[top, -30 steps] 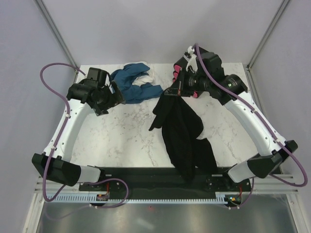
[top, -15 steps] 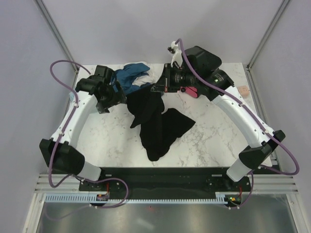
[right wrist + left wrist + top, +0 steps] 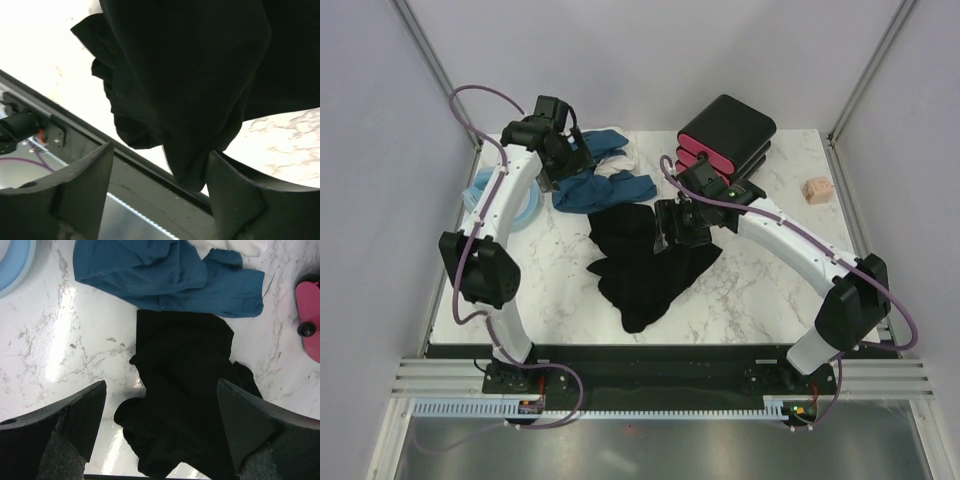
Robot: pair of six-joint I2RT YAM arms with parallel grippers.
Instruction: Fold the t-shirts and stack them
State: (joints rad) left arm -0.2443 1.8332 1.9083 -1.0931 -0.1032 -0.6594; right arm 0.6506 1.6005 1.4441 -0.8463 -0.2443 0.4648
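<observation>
**Black shirt down, folding not yet begun**

Black t-shirt [image 3: 640,270] lies crumpled at the middle of the worktop [image 3: 760,290], with no fold in it. The right gripper [image 3: 160,149] hovers over its far edge, jaws spread wide and gripping nothing. The left gripper [image 3: 160,384], equally wide and bare, hangs above the loose heap at the far left. That heap holds one teal-blue t-shirt [image 3: 605,188] and one white t-shirt [image 3: 620,165], both unfolded. One stack [image 3: 725,125] of black and pink layers sits far right, seemingly finished; about three layers show. One light-blue thing [image 3: 527,208] may be a shirt or not. One pinkish-beige block [image 3: 815,190] stands apart. At least three shirts remain.
</observation>
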